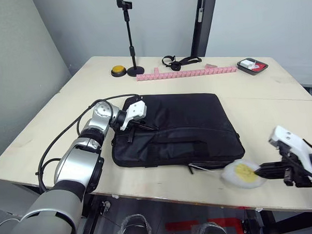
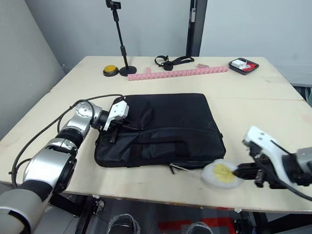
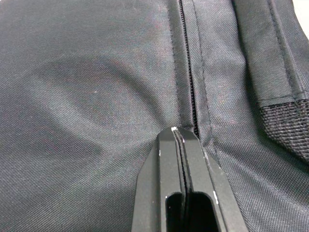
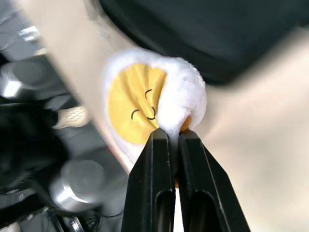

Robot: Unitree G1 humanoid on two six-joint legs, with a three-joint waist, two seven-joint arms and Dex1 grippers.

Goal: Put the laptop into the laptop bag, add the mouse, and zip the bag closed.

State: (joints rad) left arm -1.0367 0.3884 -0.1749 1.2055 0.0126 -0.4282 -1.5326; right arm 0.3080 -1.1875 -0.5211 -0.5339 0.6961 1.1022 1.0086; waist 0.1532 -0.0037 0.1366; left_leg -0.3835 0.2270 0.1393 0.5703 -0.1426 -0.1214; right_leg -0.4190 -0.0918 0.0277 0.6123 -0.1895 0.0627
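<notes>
The black laptop bag (image 1: 182,126) lies flat in the middle of the table. My left gripper (image 1: 152,128) rests on its left part, fingers shut, tips (image 3: 175,130) pressed against the zipper line (image 3: 189,72). I cannot see a zipper pull between them. Near the table's front edge, right of the bag's front corner, my right gripper (image 1: 259,170) is shut on a round white-and-yellow soft thing (image 4: 135,96) with a small drawn face. That thing (image 1: 241,174) is held by its edge. The laptop and the mouse are out of view.
Along the back of the table stand a black phone stand (image 1: 129,40), a yellow button (image 1: 118,71), a pink strip (image 1: 185,72), a black strap bundle (image 1: 179,60) and a black tray (image 1: 252,65). A thin white cord (image 1: 205,167) shows under the bag's front edge.
</notes>
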